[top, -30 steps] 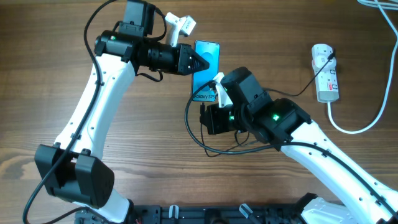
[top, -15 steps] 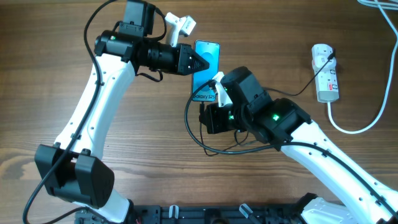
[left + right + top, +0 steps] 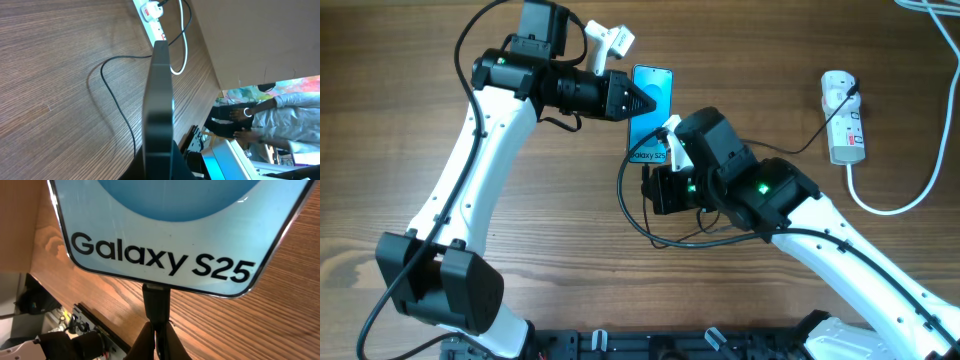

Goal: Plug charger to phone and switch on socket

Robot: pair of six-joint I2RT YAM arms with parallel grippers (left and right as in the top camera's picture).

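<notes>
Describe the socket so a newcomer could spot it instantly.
In the overhead view, look to the right edge of the wooden table, past the right arm. The socket is a small white oblong power strip there, with a black plug in its upper end and a white cord looping from its lower end. Nothing else nearby is a white block with red markings.

Bench (image 3: 410, 120): brown wood-grain top.
White cord (image 3: 886, 212): thick, lying in a loop on the bench's right part and running off its edge.
Person (image 3: 295, 117): grey top, beyond the bench, blurred.
Brown panel (image 3: 260, 35): plain, flat.
</notes>
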